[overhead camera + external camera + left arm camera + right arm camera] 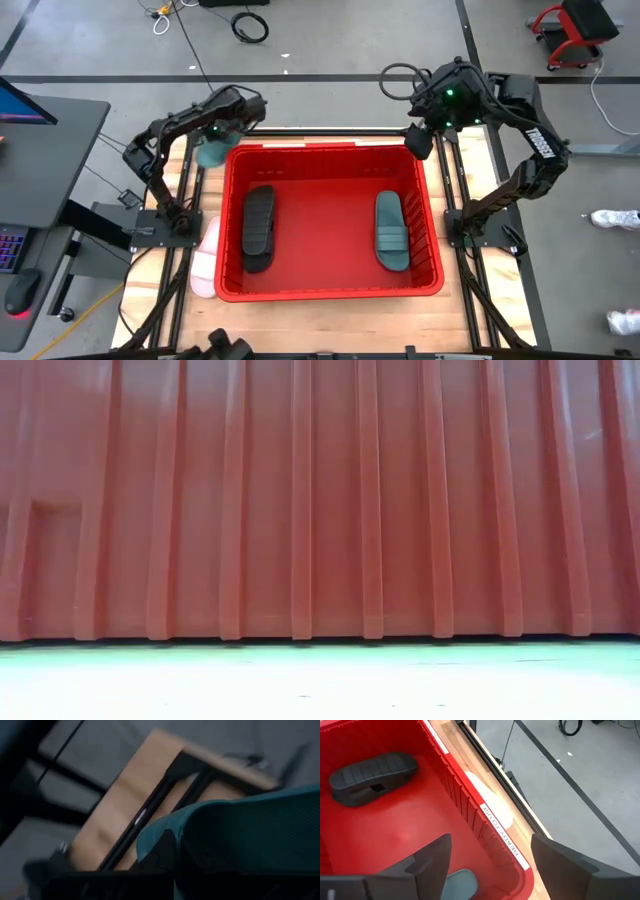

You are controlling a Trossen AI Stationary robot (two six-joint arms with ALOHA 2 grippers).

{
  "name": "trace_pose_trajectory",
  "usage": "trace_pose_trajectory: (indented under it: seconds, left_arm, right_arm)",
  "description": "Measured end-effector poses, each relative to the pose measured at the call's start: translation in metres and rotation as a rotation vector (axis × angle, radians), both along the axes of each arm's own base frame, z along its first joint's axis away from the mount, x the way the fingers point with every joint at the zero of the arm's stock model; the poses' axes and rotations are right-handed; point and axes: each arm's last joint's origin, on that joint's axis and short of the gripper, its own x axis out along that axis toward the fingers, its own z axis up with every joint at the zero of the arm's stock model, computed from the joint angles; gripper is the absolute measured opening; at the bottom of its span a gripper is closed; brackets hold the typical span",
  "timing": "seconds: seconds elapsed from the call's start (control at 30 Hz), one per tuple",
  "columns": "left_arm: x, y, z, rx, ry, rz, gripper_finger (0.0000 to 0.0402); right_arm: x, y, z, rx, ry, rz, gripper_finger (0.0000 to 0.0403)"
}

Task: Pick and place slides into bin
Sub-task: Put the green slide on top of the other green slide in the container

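Left pincer (222,133) grasps a teal slide (211,152) beside the bin's (330,148) 10 o'clock corner; bin lies toward 4 o'clock. Right pincer (420,140) released, empty

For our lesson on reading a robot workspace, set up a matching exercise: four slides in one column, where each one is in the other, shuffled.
Slides:
1. black slide
2. dark teal slide
3. pale pink slide
4. light teal slide

Places:
A. held by the left gripper, just outside the red bin
B. inside the bin, on the right arm's side
C. on the table beside the bin's outer wall
D. inside the bin, on the left arm's side

Pairs: 1-D, 2-B, 3-C, 4-A
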Motion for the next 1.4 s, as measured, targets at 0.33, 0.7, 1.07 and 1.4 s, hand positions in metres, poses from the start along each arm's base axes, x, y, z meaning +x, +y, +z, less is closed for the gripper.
trace_pose_trajectory:
  seconds: [0.33,0.7,1.07,1.4]
  left_arm:
    - [0.045,-0.023,0.084,0.255,0.079,-0.390,0.0012]
    - [0.062,-0.042,0.185,0.325,-0.133,-0.876,0.0012]
    - [0.080,-0.054,0.227,0.352,-0.675,-1.398,0.0012]
    - [0.122,-0.076,0.216,0.317,-0.990,-1.668,0.0012]
  right_arm:
    - [0.007,-0.003,-0.002,-0.019,0.011,0.015,0.0281]
    - [0.018,0.000,0.006,-0.141,-0.060,0.074,0.0288]
    - [0.057,0.048,0.015,-0.210,-0.240,0.291,0.0346]
    - [0.070,0.081,0.008,-0.255,-0.200,0.382,0.0380]
